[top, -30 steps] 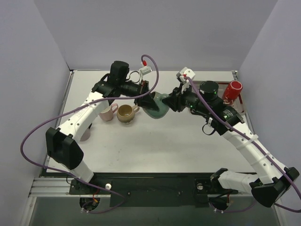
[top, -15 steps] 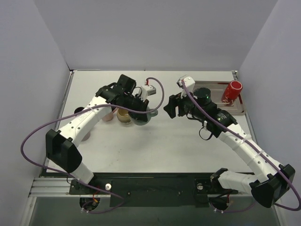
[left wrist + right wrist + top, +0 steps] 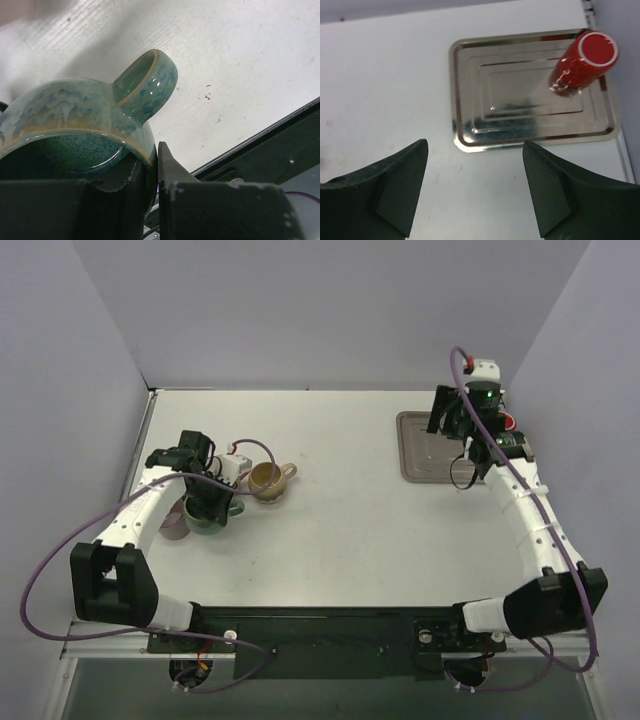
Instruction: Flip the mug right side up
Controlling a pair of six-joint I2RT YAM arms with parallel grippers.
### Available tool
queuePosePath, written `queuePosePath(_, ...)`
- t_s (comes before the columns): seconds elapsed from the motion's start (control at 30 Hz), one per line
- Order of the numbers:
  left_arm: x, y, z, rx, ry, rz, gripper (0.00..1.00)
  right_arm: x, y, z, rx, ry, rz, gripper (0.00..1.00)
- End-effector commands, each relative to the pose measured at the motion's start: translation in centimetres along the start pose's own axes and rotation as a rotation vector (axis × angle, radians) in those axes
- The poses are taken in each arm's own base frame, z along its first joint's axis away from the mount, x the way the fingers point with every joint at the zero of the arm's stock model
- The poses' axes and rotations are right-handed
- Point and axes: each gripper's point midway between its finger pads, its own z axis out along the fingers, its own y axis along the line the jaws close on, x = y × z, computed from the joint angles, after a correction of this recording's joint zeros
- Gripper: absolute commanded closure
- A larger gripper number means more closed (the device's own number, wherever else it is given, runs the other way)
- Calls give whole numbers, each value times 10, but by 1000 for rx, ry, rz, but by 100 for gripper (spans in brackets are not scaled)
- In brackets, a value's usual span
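A teal glazed mug [image 3: 75,115] fills the left wrist view, its dark inside facing the camera and its handle [image 3: 147,80] pointing away. My left gripper [image 3: 152,150] is shut on the mug's rim wall, one finger inside and one outside. From above, the mug [image 3: 207,520] is at the near left of the table, mouth upward, under my left gripper [image 3: 215,502]. I cannot tell whether it rests on the table. My right gripper [image 3: 474,145] is open and empty, far off at the back right [image 3: 445,415].
A tan mug [image 3: 268,478] stands upright just right of the left gripper. A grey-brown cup [image 3: 175,525] sits to the left of the teal mug. A metal tray [image 3: 470,135] lies below the right gripper, with a red cup [image 3: 582,62] on its right end.
The right gripper let go of the teal mug, opened and drew back to the far right over the tray. The left arm carried the mug from mid-table to the near left.
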Motion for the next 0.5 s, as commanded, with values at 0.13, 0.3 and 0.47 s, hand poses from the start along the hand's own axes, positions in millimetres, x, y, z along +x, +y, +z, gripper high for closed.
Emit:
queuePosePath(0.13, -39, 25, 28, -7, -150, 38, 100, -42, -132, 86, 387, 86, 75, 28)
queuePosePath(0.3, -32, 32, 50, 19, -95, 10, 100, -38, -181, 140, 465, 186, 23, 29)
queuePosePath(0.47, -26, 41, 56, 41, -88, -29, 74, -41, -217, 182, 479, 205, 81, 28)
